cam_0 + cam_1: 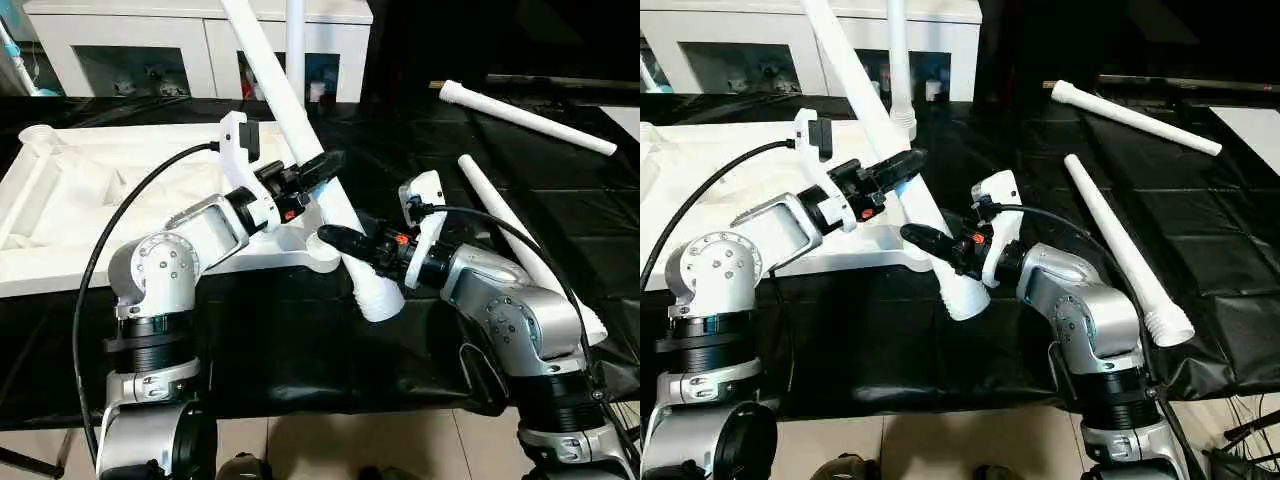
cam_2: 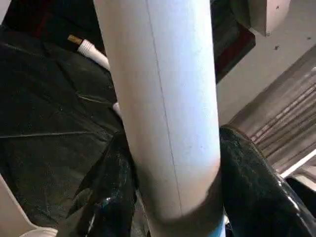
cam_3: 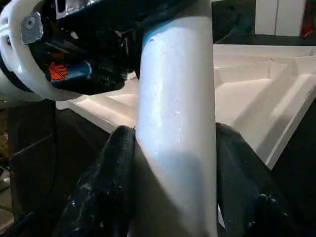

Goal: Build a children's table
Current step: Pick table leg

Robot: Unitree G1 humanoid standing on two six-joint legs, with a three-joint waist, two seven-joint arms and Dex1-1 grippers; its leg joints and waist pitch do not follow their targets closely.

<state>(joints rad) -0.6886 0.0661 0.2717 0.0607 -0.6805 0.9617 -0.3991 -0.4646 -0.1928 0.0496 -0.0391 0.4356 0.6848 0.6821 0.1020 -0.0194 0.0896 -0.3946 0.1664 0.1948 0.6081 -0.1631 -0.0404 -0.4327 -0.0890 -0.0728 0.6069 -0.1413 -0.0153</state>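
Left wrist view: both tools (image 1: 322, 168) (image 1: 345, 243) clamp leg (image 2: 163, 108).

No text, label, brand, number or sign can be read anywhere. An orange mark on a blue part of the left gripper's (image 1: 318, 168) body, seen in the right wrist view, is too blurred to make out.
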